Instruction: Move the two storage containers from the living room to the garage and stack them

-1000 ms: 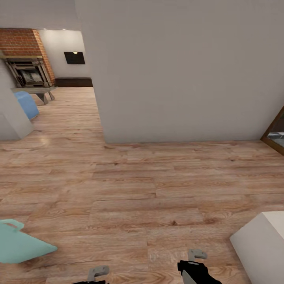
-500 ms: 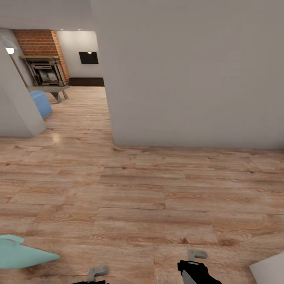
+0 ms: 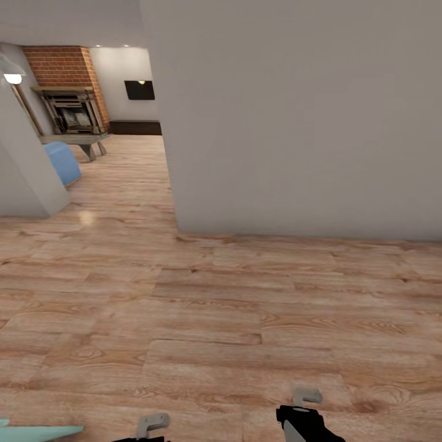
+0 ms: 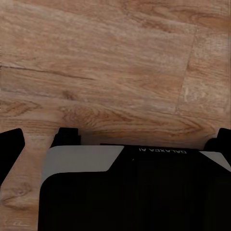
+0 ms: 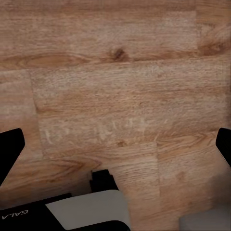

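Location: the robot stands on light wood plank flooring [image 3: 202, 307], facing a plain grey-white wall [image 3: 294, 116] whose corner meets the planks ahead of the left arm.
Opening: left of that wall corner, a passage leads into a further room with the same plank flooring.
Further room: a red brick fireplace [image 3: 64, 86] with a dark firebox stands at the back; a dark rectangular panel [image 3: 140, 89] hangs on the pale back wall beside it; a dark baseboard runs below the panel.
Blue item: a rounded blue upholstered shape [image 3: 63, 162] sits on the planks in front of the fireplace, partly hidden by a slanted grey-white wall section [image 3: 24, 172].
Lamp: a small lit fixture [image 3: 12, 78] shows at the upper edge of the slanted section.
Teal item: a pale teal sliver [image 3: 37, 431] lies at the lower left edge of the head view; its nature cannot be determined.
Storage containers: none is visible in these views; their position cannot be stated.
Left gripper [image 4: 115, 144]: fingers set wide apart at the frame edges, nothing between them, planks below.
Right gripper [image 5: 115, 144]: fingers likewise spread wide, nothing held, planks below.
Arms: both are held low and close to the trunk, with grey brackets and black housings at the lower edge of the head view.
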{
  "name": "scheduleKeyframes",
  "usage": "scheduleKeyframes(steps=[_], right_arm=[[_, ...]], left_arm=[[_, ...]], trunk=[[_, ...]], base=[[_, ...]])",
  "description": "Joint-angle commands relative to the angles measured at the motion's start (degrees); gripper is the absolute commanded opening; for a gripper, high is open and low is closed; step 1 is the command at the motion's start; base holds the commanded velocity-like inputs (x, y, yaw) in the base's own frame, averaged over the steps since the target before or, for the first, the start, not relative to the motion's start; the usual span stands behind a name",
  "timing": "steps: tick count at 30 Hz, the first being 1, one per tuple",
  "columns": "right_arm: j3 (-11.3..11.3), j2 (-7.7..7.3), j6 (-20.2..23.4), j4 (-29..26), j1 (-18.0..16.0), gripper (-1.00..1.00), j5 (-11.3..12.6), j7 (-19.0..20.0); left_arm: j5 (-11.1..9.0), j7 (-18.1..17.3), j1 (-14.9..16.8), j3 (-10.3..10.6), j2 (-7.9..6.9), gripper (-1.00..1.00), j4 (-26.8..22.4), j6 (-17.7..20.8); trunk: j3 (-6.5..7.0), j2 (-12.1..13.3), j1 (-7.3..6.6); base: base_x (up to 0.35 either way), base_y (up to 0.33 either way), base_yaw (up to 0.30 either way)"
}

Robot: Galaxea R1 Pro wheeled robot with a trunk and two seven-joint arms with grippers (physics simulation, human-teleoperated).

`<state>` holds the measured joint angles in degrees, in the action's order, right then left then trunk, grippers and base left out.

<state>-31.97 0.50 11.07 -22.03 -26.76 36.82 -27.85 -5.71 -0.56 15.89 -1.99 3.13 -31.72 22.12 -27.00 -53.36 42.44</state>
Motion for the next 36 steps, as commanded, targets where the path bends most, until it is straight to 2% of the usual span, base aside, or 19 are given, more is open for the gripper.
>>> scheduleKeyframes(steps=[1, 14, 29, 36], right_arm=[[-0.5, -0.06, 0.4, -0.1, 0.0, 1.00, 0.3, -0.4], [-0.5, -0.06, 0.4, -0.1, 0.0, 1.00, 0.3, -0.4], [-0.5, -0.06, 0.4, -0.1, 0.0, 1.00, 0.3, -0.4], [-0.5, -0.06, 0.4, -0.1, 0.0, 1.00, 0.3, -0.4]], left_arm=[[-0.5, -0.1, 0.0, -0.2, 0.04, 1.00, -0.1, 0.4], [-0.5, -0.1, 0.0, -0.2, 0.04, 1.00, -0.1, 0.4], [-0.5, -0.1, 0.0, -0.2, 0.04, 1.00, -0.1, 0.4], [-0.5, -0.1, 0.0, -0.2, 0.04, 1.00, -0.1, 0.4]], trunk=[[-0.06, 0.0, 0.04], [-0.17, 0.0, 0.04], [-0.18, 0.0, 0.04], [-0.18, 0.0, 0.04]], base=[[0.326, 0.000, 0.117], [0.326, 0.000, 0.180], [0.326, 0.000, 0.026], [0.326, 0.000, 0.217]])
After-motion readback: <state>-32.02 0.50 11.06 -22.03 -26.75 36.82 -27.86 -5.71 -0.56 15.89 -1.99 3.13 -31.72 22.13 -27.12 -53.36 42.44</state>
